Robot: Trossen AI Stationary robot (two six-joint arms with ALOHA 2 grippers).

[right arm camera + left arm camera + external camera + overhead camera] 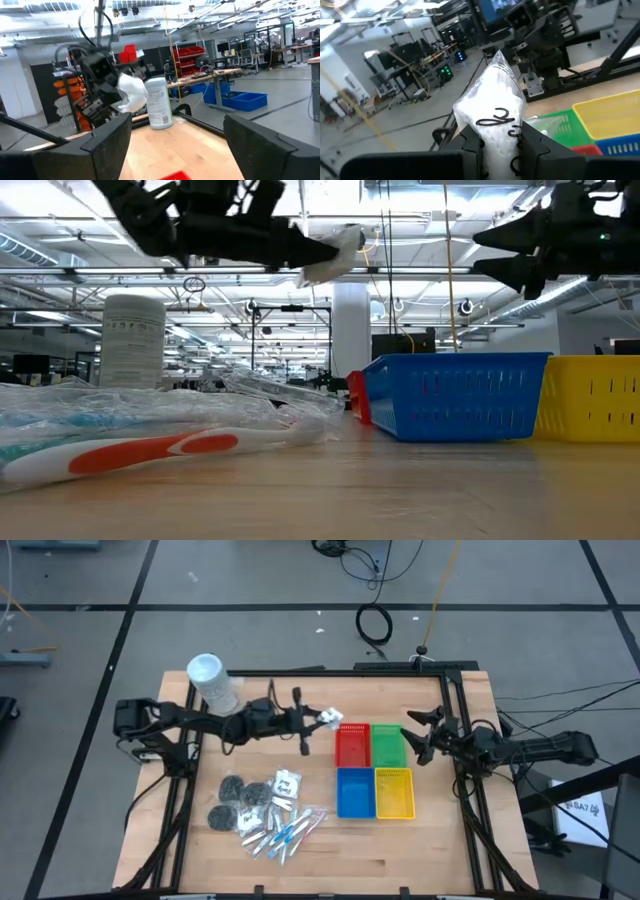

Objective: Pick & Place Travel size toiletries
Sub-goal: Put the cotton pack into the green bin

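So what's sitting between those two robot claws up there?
From above, the red tray and green tray lie between the left gripper, holding a white packet, and the open right gripper.

No wording is legible: the white tub [133, 340] carries rows of print too small to read, and the white packet [492, 107] shows only black squiggles.

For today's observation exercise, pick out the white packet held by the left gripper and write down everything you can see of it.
The white packet is a small clear-wrapped pouch with white padded contents and black looping marks on its front; its crinkled top tapers to a point. The left gripper is shut on its lower part, one dark finger on each side. It hangs in the air, off the table, next to the red tray, touching nothing but the fingers. The right gripper is moving, open, beside the green tray.
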